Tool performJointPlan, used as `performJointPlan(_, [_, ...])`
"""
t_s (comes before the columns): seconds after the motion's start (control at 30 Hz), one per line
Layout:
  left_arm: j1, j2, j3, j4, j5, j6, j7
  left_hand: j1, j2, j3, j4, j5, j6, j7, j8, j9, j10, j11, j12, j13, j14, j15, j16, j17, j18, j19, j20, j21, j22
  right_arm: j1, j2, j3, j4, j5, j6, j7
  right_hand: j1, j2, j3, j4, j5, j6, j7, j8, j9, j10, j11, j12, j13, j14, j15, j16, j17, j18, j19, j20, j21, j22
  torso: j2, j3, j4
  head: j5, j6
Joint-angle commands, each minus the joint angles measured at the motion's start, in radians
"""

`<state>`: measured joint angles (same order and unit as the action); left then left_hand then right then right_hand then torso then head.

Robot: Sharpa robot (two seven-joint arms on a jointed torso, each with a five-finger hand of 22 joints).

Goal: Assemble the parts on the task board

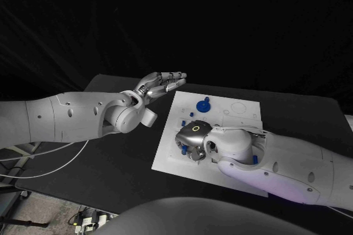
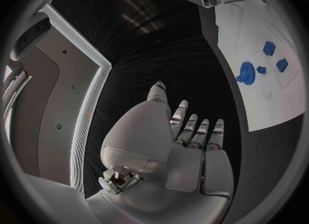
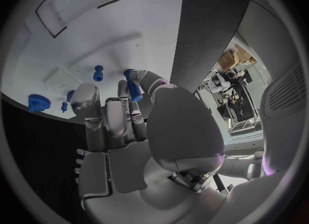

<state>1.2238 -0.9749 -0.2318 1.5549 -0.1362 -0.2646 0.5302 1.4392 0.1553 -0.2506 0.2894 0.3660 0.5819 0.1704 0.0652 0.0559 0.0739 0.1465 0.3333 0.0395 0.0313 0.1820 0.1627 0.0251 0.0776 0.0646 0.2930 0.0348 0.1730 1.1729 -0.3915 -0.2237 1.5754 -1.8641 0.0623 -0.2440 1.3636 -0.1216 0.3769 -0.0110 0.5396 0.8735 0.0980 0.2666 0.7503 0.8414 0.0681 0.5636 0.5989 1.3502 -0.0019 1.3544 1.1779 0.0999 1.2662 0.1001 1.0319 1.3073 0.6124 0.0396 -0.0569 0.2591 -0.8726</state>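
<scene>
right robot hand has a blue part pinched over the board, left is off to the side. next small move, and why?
Probably lower the right robot hand straight down to seat the blue part it pinches in the task board. The part hangs well above the white surface, other blue pieces beside it, and the left robot hand, fingers apart and holding nothing, is off the board. Which hole is underneath, I cannot tell.

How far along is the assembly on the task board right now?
Early to midway, at a guess. Done: a blue gear already sits on the task board. In hand: the right hand pinches a blue peg in its fingers over the board. Left: small blue pieces still lie loose, another beside the hand. The left hand hovers off the board, holding nothing.
</scene>
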Motion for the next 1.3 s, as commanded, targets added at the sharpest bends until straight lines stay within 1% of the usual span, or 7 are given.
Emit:
performJointPlan(0.03, [0.0,0.003,0.001,0.0,-0.005,0.021,0.0,0.012,0.002,0.002,0.0,0.006,0.008,0.008,0.006,0.002,0.001,0.006,0.004,0.002,-0.001,0.007,0.005,0.001,-0.011,0.007,0.003,0.004,0.001,-0.003,0.0,0.0,-0.002,-0.01,-0.002,0.008,-0.005,-0.001,0.0,-0.006,-0.006,0.002,-0.006,-0.004,0.001,-0.006,-0.001,-0.003,0.002,-0.008,-0.001,-0.004,-0.001,0.014,-0.007,-0.001,-0.003,0.114,0.0,0.0001,-0.0003,0.0,0.0])
performJointPlan(0.17, [0.0,0.004,0.001,0.0,-0.005,0.023,-0.004,0.013,0.002,0.002,0.0,0.007,0.011,0.009,0.007,0.002,0.002,0.007,0.006,0.002,-0.001,0.008,0.006,0.001,-0.011,0.007,0.003,0.004,0.001,-0.005,0.0,0.0,-0.002,-0.009,-0.011,0.012,-0.005,0.002,-0.002,-0.008,-0.017,0.004,-0.009,-0.004,0.005,-0.005,-0.002,0.001,0.007,-0.007,-0.002,-0.002,0.001,0.013,-0.006,-0.001,-0.002,0.114,0.0,0.0002,-0.0002,0.0,0.0])
performJointPlan(0.3, [0.0,0.005,0.001,-0.001,-0.006,0.025,-0.007,0.015,0.002,0.002,0.0,0.008,0.018,0.011,0.009,0.002,0.003,0.009,0.007,0.002,0.0,0.008,0.007,0.001,-0.012,0.008,0.003,0.004,0.002,-0.005,-0.001,0.0,-0.002,-0.009,-0.008,0.01,-0.002,0.004,-0.003,-0.011,-0.024,0.005,-0.01,-0.003,0.008,-0.005,-0.003,0.003,0.011,-0.008,-0.002,-0.003,0.0,0.014,-0.006,-0.002,-0.002,0.114,0.0,0.0001,-0.0001,-0.001,0.0])
performJointPlan(0.5, [0.0,0.005,0.001,-0.002,-0.007,0.027,-0.009,0.017,0.002,0.002,0.001,0.009,0.031,0.013,0.012,0.004,0.004,0.012,0.008,0.002,0.0,0.008,0.007,0.001,-0.013,0.008,0.003,0.004,0.002,-0.006,-0.004,0.0,-0.003,-0.01,0.008,0.0,-0.002,0.009,-0.006,-0.016,-0.073,0.001,-0.012,-0.007,0.017,-0.015,-0.001,0.003,0.019,-0.011,-0.003,-0.005,-0.005,0.014,-0.009,-0.001,-0.008,0.112,0.0,0.0001,-0.0004,-0.002,0.0])
performJointPlan(0.63, [0.0,0.006,0.001,-0.002,-0.007,0.028,-0.011,0.018,0.002,0.002,0.0,0.01,0.039,0.014,0.015,0.004,0.005,0.013,0.009,0.002,0.0,0.008,0.008,0.001,-0.013,0.009,0.003,0.005,0.003,-0.007,-0.006,0.0,-0.004,-0.01,0.004,-0.003,-0.003,0.01,-0.008,-0.018,-0.096,-0.007,-0.015,-0.013,0.018,-0.019,0.0,0.002,0.023,-0.013,-0.001,-0.007,-0.007,0.015,-0.01,-0.001,-0.011,0.112,0.0,0.0001,-0.0006,-0.002,0.0])
performJointPlan(1.0, [0.0,0.006,0.001,-0.002,-0.009,0.03,-0.015,0.024,0.003,0.002,0.0,0.012,0.061,0.018,0.021,0.006,0.008,0.017,0.013,0.003,0.001,0.008,0.011,0.002,-0.014,0.01,0.003,0.005,0.003,-0.01,-0.006,0.0,-0.005,-0.008,-0.013,0.008,-0.001,0.019,-0.008,-0.019,-0.115,-0.001,-0.017,-0.011,0.025,-0.011,-0.003,0.008,0.03,-0.013,-0.002,-0.007,-0.008,0.015,-0.011,0.0,-0.015,0.111,0.0,0.0001,-0.0003,-0.003,0.0])
performJointPlan(1.3, [0.0,0.006,0.001,-0.002,-0.01,0.03,-0.016,0.026,0.003,0.002,-0.001,0.013,0.064,0.018,0.023,0.006,0.008,0.018,0.013,0.003,0.001,0.008,0.011,0.002,-0.014,0.01,0.003,0.005,0.003,-0.011,-0.004,0.0,-0.005,-0.008,-0.026,0.017,0.005,0.025,-0.008,-0.024,-0.123,0.008,-0.018,-0.007,0.033,0.017,-0.015,0.02,0.036,-0.009,-0.011,-0.003,-0.002,0.015,-0.006,-0.004,-0.009,0.113,0.0,0.0,-0.0001,-0.003,0.0])
